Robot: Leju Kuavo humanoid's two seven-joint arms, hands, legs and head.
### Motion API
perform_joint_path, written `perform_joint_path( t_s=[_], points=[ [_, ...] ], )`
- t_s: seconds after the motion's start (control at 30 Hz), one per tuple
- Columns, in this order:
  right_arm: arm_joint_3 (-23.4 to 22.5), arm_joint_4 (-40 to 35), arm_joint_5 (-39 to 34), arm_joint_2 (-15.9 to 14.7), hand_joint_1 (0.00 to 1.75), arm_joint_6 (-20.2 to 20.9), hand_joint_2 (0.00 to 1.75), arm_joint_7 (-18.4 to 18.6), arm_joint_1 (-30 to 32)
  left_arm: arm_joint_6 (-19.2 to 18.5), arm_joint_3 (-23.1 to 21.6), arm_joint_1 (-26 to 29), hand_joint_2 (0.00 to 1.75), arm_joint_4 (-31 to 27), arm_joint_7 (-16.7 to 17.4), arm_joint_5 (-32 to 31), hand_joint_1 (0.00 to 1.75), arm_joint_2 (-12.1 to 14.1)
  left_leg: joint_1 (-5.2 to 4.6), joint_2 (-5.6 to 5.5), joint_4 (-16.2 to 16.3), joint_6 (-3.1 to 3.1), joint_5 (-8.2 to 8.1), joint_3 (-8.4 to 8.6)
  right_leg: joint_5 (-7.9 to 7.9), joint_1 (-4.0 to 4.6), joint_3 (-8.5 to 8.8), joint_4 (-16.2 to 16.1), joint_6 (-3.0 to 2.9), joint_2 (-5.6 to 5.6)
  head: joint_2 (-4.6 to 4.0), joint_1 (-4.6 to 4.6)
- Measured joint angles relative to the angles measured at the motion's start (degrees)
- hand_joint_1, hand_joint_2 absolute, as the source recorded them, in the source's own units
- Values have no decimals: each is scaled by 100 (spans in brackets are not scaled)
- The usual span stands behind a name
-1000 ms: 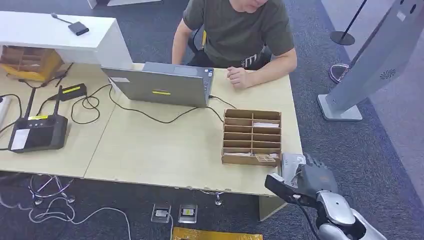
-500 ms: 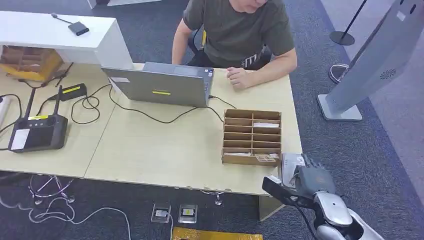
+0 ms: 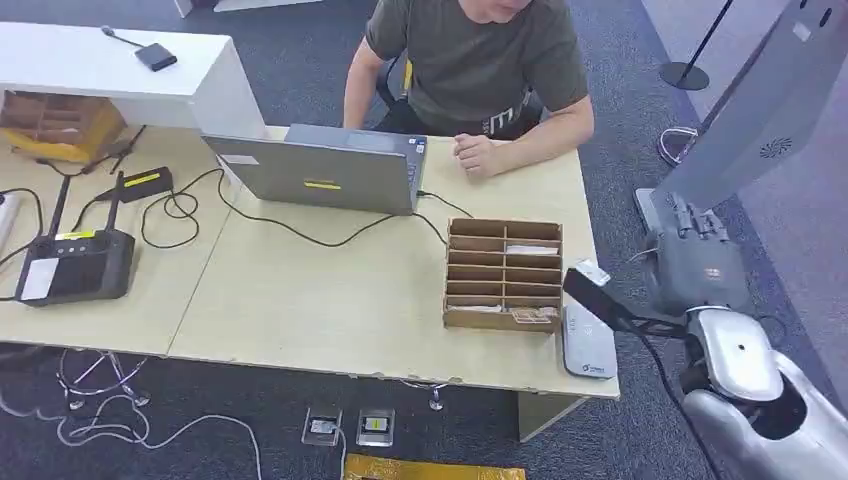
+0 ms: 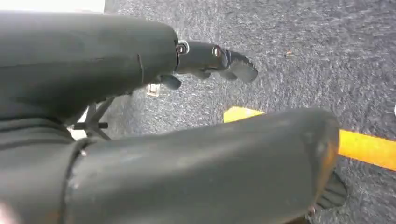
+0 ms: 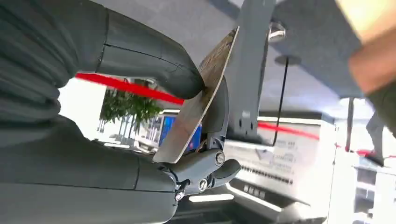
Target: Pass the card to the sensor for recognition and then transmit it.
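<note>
While your right hand (image 3: pixel 697 268) hangs raised off the right end of the table (image 3: pixel 330 300), out over the carpet and near the foot of the slanted grey kiosk (image 3: pixel 745 120), it has the card (image 5: pixel 198 100) pinched between the thick thumb and the darker fingers (image 5: pixel 217 112), as your right wrist view shows plainly; the card stands edge-on there, thin and slightly mottled. From the head view you see only the back of that hand, fingers pointing away from you, and the card's thin pale edge sticking out at its left side. On the table's near right corner lies the flat grey sensor pad (image 3: pixel 586 343), just beside the brown cardboard organizer (image 3: pixel 503 274), whose slots hold a few more cards. Your hand is well apart from the pad and above it to the right. Across the table a person (image 3: pixel 478 60) sits behind a grey laptop (image 3: pixel 322 170), one fist resting on the tabletop. Your left hand (image 4: pixel 212 58) hangs over the dark carpet, holding nothing, its fingers curled loosely with gaps between them.
</note>
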Motion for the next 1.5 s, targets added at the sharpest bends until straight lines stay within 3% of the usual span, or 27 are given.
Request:
perform_joint_path(
  t_s=[0.17,0.47,0.73,1.07,1.23,1.5],
  points=[
    [-282,-535,-94,-78,175,317,175,-2,-427,0,0,-2,0,0,0,-28,0,0,1,0,-1,0,-1,-2,0,0,-1,0,0,4,0,0],
    [294,-638,-385,184,175,-499,175,-42,-1025,57,2,-11,0,0,0,13,0,-33,5,-1,-3,-1,0,-5,0,4,3,4,0,1,0,0],
    [1306,268,-1161,860,175,-1465,175,-300,-1521,273,2,-16,0,0,162,57,0,-63,8,-5,-3,-2,1,-8,-1,6,1,6,-1,-2,0,0],
    [2212,1705,-1642,1790,175,-2066,175,-538,-2113,468,4,-18,0,0,260,160,0,-140,9,-18,-2,-3,4,-11,-1,8,-2,6,-2,-18,0,0],
    [2462,2117,-1709,1972,175,-2204,175,-490,-2320,446,4,-16,0,0,262,138,0,-142,9,-17,-2,-2,4,-11,-1,8,-2,5,-2,-17,0,2],
    [2698,2293,-1722,1935,175,-2359,175,-190,-2392,393,4,-15,0,0,284,70,0,-133,8,-15,-1,-2,4,-8,-1,7,-5,3,-2,-13,0,2]
  ],
)
